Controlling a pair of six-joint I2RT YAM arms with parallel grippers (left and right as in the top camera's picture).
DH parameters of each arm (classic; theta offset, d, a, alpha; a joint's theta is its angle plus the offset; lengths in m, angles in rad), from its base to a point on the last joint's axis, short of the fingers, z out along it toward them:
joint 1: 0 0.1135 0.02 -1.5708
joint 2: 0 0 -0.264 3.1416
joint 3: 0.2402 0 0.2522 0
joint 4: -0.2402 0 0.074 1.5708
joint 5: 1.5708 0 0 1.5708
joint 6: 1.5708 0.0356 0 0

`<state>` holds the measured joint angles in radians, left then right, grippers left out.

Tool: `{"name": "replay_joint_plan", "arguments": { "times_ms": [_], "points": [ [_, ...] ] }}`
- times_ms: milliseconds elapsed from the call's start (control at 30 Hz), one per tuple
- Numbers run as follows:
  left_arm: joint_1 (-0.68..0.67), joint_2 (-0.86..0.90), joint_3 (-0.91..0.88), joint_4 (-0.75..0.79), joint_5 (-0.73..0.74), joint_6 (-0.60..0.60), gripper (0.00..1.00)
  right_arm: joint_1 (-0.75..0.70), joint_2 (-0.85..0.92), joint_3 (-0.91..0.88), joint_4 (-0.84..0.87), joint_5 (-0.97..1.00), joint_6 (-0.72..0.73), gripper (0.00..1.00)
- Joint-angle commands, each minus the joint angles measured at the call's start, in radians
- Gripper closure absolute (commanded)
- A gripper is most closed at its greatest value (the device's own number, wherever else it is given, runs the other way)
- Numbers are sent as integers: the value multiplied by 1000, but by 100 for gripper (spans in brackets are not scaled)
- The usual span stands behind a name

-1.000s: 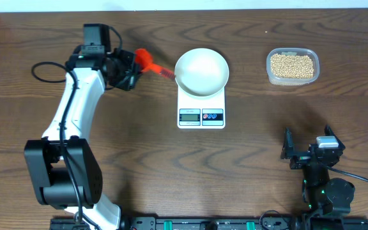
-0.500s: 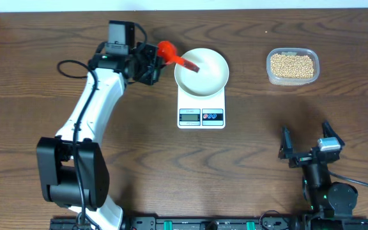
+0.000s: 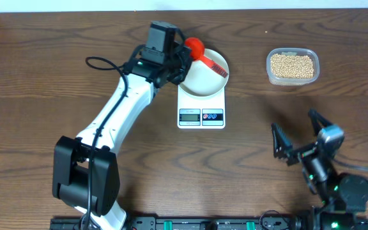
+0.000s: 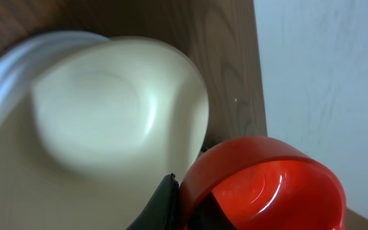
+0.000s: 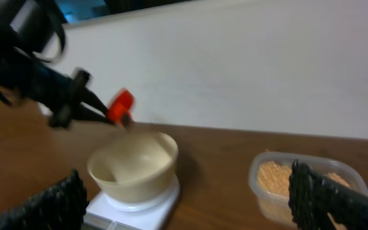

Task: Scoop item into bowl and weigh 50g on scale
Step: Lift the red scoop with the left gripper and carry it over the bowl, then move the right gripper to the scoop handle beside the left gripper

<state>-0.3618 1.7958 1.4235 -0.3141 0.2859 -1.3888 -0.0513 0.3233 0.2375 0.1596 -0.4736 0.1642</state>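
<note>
I judge the task barely begun. The bowl [image 3: 200,80] sits on the scale [image 3: 201,116] at upper centre of the overhead view and looks bare inside. The beans [image 3: 292,66] all lie in the clear tub [image 3: 269,64] at upper right. My left claw [image 3: 183,59] is clamped narrow on the red scoop [image 3: 194,46], above the bowl's upper-left rim. My right claw [image 3: 294,131] gapes wide at lower right, holding and touching nothing.
</note>
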Motion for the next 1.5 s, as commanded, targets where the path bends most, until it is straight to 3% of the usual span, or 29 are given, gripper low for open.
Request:
{"name": "replay_joint_plan", "arguments": {
  "times_ms": [0, 367, 533, 833, 1033, 1100, 1200, 1467],
  "points": [
    [-29, -42, 9, 21, -76, -8, 93, -7, 155, 145, 5, -138, 31, 1],
    [-54, -42, 9, 25, -148, -258, 93, -2, 784, 654, -96, -501, 187, 1],
    [-54, -42, 8, -1, -175, -274, 93, 55, 1053, 818, -95, -583, 203, 1],
    [-54, -42, 8, -155, -216, -209, 93, 161, 1311, 877, 20, -611, 202, 1],
    [-54, -42, 7, -251, -250, -212, 93, 204, 1390, 877, 62, -572, 296, 1],
    [-54, -42, 7, -271, -249, -234, 93, 217, 1407, 877, 61, -563, 295, 6],
    [-54, -42, 7, -285, -249, -277, 93, 230, 1428, 877, 60, -549, 319, 29],
    [-54, -42, 7, -287, -242, -387, 93, 243, 1437, 877, 53, -523, 462, 47]
  ]
}}
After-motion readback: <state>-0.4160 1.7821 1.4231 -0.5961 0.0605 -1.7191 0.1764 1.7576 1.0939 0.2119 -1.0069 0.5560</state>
